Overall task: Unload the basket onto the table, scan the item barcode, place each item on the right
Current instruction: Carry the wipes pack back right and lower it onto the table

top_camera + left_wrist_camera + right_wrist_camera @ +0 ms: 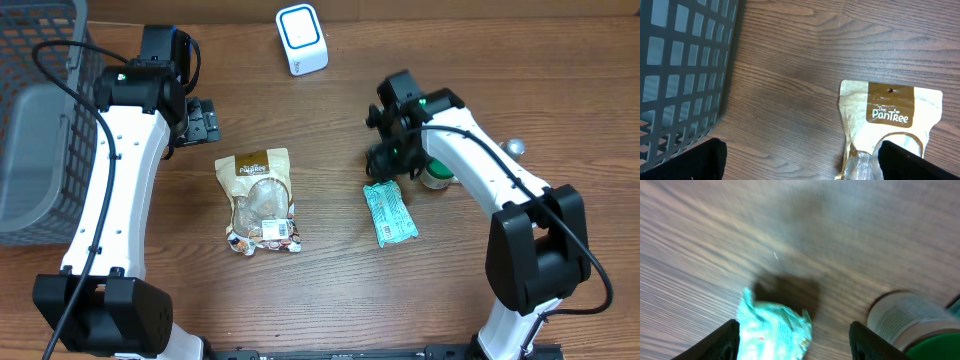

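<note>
A teal snack packet (390, 212) lies flat on the wooden table right of centre. My right gripper (385, 160) hovers over its far end. In the right wrist view the jaws stand wide apart, open, with the blurred packet (775, 330) below them near the left finger (720, 342). I cannot make out a barcode on it. A tan Pan Tree pouch (262, 200) lies mid-table. My left gripper (200, 122) is open beyond its top, with the pouch (890, 115) by the right finger (917, 162). The white scanner (301, 38) stands at the back.
A grey mesh basket (40, 130) fills the left side and shows close by in the left wrist view (685, 65). A green-lidded jar (436, 178) stands just right of the right gripper, seen also as the jar (912, 322). A small silver object (514, 146) lies further right.
</note>
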Tool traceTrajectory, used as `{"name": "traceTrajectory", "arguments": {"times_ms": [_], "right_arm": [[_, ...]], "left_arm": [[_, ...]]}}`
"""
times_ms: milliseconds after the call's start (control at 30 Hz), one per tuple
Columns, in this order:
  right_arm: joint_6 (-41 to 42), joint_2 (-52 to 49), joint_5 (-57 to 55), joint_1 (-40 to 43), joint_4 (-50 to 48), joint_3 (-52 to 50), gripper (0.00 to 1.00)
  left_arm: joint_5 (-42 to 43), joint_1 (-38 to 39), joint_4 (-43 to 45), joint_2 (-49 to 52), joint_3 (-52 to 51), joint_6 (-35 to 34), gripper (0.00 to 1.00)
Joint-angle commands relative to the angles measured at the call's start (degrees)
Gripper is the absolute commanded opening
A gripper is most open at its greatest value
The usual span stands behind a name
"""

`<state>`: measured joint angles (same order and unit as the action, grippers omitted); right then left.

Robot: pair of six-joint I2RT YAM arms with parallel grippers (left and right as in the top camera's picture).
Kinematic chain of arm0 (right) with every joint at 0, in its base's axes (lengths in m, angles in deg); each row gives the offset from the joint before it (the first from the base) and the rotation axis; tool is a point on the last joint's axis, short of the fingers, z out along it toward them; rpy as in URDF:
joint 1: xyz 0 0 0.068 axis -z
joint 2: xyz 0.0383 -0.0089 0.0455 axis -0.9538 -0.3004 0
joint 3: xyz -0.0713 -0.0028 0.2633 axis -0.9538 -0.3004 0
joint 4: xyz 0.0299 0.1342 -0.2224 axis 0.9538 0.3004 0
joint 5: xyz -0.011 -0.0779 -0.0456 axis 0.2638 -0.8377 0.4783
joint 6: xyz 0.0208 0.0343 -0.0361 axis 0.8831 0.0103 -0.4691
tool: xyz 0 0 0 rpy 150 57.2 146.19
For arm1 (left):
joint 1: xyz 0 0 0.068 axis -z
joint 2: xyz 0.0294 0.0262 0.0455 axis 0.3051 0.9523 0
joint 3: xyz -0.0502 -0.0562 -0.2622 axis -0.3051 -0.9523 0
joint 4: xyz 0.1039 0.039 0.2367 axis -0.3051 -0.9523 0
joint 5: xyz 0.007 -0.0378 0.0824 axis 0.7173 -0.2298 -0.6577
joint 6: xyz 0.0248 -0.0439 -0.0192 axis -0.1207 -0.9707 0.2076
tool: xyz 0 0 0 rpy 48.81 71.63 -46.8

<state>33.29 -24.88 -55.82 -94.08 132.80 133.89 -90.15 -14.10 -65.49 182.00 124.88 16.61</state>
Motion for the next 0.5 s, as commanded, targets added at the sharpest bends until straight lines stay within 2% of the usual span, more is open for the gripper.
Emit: {"name": "traceTrajectory", "arguments": {"times_ms": [0,167,467], "right_arm": [[6.2,0.5,3.6,-1.2,1.1,2.3,0.66],[8.1,0.5,15.0,-2.0,5.0,2.2,0.66],[9.1,0.3,15.2,-3.4,5.3,2.1,0.68]], "left_arm": [[-0.7,-0.3,0.0,0.2,0.8,0.4,0.99],[-0.7,-0.3,0.0,0.2,0.8,0.4,0.99],[-0.7,-0.3,0.0,0.2,0.8,0.4,0.99]]}}
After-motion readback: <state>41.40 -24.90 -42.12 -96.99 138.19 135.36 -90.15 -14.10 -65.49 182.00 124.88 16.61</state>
